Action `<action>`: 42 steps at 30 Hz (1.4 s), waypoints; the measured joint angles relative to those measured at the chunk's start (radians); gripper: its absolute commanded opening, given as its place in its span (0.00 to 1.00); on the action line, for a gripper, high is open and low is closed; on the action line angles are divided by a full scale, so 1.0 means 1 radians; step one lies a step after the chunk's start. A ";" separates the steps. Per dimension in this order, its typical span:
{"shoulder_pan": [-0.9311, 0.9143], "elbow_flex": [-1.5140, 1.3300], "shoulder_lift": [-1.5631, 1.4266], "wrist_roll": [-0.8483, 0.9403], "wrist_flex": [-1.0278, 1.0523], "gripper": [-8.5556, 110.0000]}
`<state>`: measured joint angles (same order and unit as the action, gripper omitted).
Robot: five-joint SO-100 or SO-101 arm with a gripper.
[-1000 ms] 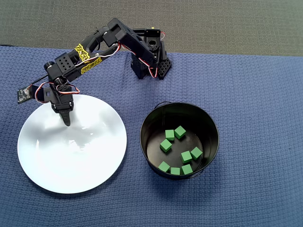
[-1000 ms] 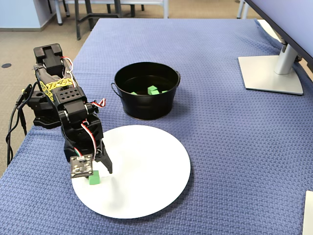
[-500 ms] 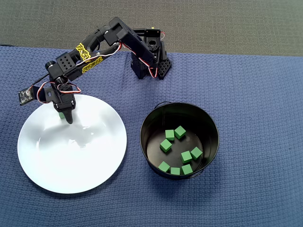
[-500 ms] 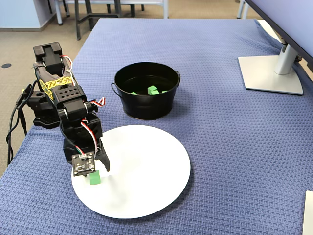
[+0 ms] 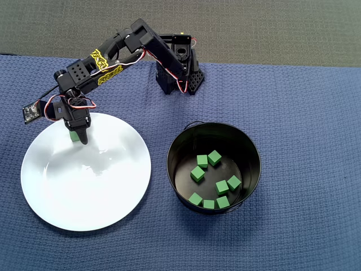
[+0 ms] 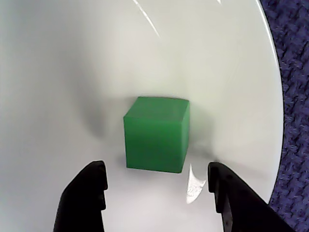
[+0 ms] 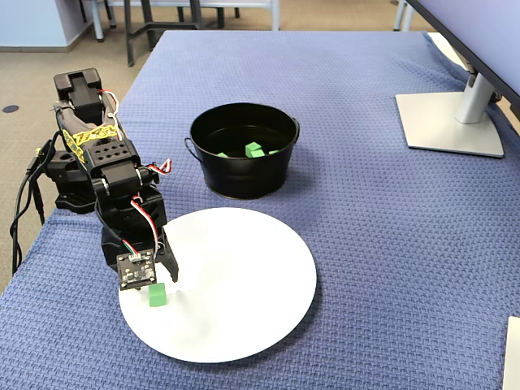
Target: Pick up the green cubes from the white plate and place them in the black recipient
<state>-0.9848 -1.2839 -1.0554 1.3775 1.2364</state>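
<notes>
Blue cloth (image 7: 366,244), white plate (image 6: 58,72), green cube (image 6: 156,134) just ahead of parted pincer (image 6: 157,186) (untouched)

Green cube (image 6: 156,134), white plate (image 6: 58,72), black gripper (image 6: 157,193)

A blue woven cloth (image 7: 366,227) covers the surface. Beside the black recipient (image 7: 244,175) lie the white plate (image 7: 244,301), arm base (image 5: 177,76) and monitor foot (image 7: 447,122).

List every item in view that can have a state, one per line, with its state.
gripper: open, jaws either side of the cube, not touching it
green cube on the plate: resting flat near the plate's edge, not gripped
white plate: holds one cube only
black recipient: upright, open-topped, eight cubes visible inside
green cubes in the recipient: loose on the bottom
</notes>
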 measured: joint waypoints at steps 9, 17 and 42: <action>-0.002 0.041 0.002 0.000 -0.023 0.23; -0.002 0.058 0.020 0.000 -0.044 0.23; 0.008 0.064 0.069 -0.014 -0.095 0.07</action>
<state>-0.9771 -1.2195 -0.9863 1.3637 1.1413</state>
